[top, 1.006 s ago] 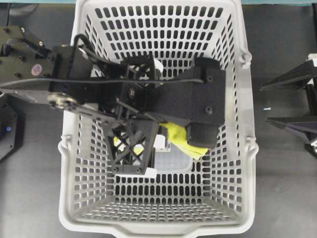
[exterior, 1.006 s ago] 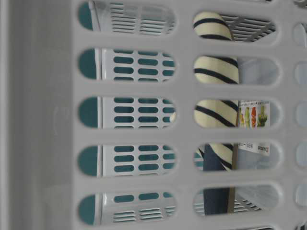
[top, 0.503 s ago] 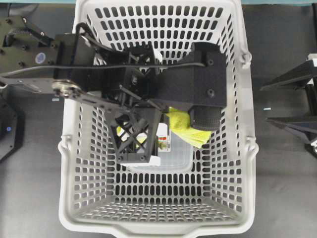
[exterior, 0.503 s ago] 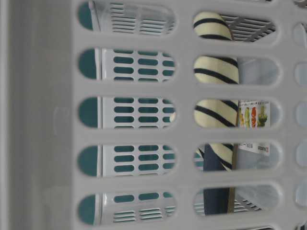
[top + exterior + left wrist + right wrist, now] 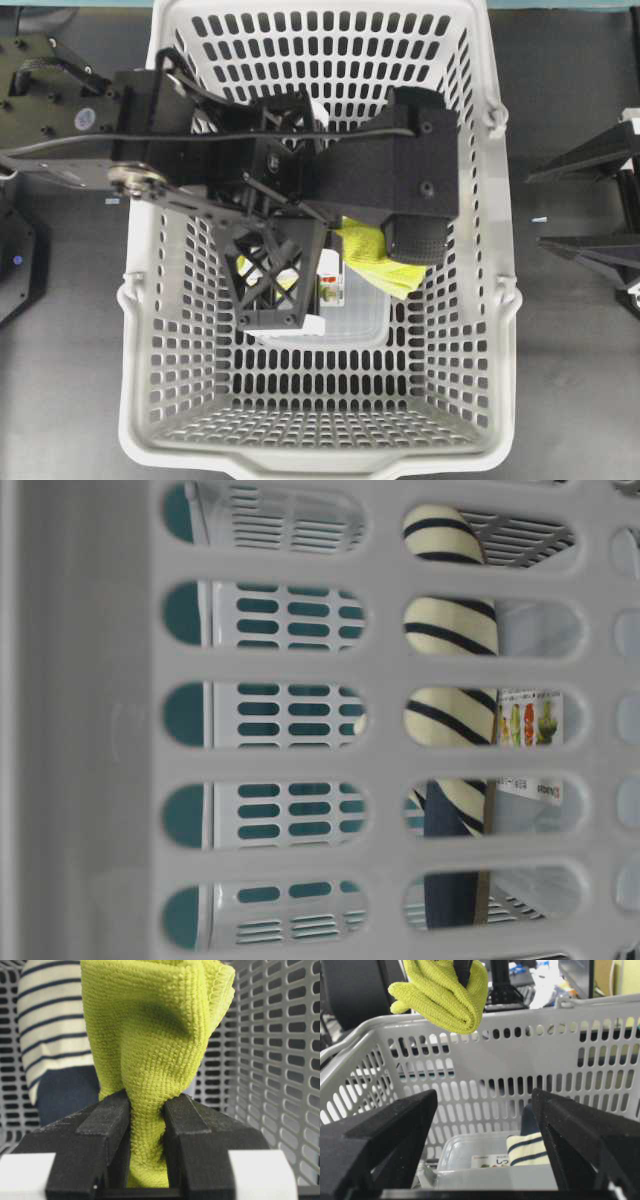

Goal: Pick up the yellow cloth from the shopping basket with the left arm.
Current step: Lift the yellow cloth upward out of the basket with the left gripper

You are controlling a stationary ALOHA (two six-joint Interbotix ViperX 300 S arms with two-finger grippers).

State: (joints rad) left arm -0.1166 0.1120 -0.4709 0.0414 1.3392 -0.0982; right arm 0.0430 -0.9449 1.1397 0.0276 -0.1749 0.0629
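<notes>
we see the left gripper (image 5: 147, 1147) clamped on the yellow cloth (image 5: 155, 1055), hanging above the basket (image 5: 600, 1025) rim; the right gripper (image 5: 485, 1145) gapes wide, holding nothing.

This looked like a robotics lab. A grey shopping basket (image 5: 500, 250) sat on a dark bench (image 5: 570, 350) between two fixed black robot arms (image 5: 90, 150), both bench-mounted. Beyond the basket rim, the right wrist view showed monitors (image 5: 577, 975) and desk clutter, blurred, in a workroom.
</notes>
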